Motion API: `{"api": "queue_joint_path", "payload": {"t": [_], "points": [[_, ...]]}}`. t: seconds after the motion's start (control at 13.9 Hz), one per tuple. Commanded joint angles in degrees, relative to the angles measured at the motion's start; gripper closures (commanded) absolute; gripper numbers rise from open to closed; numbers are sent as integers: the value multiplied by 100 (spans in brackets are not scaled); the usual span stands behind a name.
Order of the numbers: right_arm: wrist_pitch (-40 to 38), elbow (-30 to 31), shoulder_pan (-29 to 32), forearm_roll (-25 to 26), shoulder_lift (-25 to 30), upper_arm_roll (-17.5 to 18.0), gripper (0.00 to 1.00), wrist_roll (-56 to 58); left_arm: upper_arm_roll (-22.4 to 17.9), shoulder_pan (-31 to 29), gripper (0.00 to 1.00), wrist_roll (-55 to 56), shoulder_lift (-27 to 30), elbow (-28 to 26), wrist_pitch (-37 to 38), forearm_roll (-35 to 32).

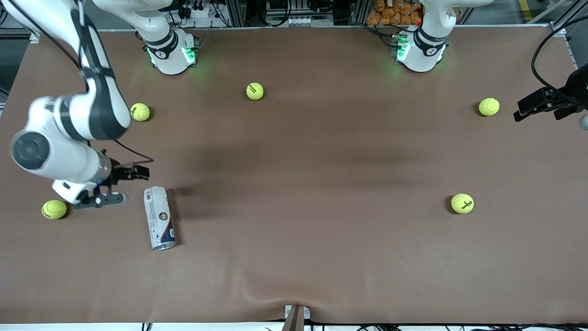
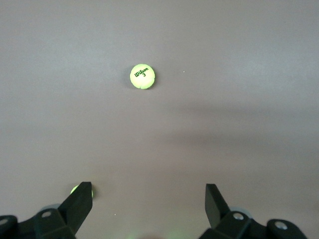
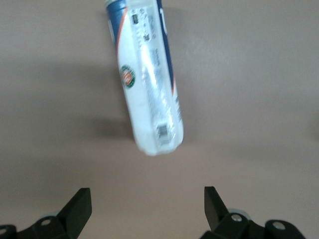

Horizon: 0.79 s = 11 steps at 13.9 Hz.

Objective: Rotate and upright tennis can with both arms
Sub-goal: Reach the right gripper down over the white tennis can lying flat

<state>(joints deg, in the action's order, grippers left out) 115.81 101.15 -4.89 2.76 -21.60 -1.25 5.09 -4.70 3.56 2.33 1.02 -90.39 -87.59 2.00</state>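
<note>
The right gripper point(image 1: 120, 185) hangs spread wide just beside the tennis can point(image 1: 159, 217), which lies flat toward the right arm's end of the table. Best to square up across its middle before closing. The left gripper point(image 1: 539, 106) waits, also spread.

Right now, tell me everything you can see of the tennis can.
The tennis can is a slim tube with a white and navy label, a round green-and-red logo and a barcode. It lies on its side on the brown table, toward the right arm's end, its silver metal rim pointing toward the front camera. Nothing grips it: the right gripper hovers open just beside its capped end, apparently not touching. A tennis ball sits apart from it.
</note>
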Motion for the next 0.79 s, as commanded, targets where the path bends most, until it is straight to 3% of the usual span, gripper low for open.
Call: {"api": "queue_joint_path", "payload": {"t": [0.0, 0.72], "points": [[493, -43, 23, 181, -396, 19, 0, 167, -22, 31, 0, -22, 21, -4, 5, -86], [1707, -51, -38, 190, -1293, 19, 0, 545, -22, 13, 0, -22, -49, -22, -4, -77]]}}
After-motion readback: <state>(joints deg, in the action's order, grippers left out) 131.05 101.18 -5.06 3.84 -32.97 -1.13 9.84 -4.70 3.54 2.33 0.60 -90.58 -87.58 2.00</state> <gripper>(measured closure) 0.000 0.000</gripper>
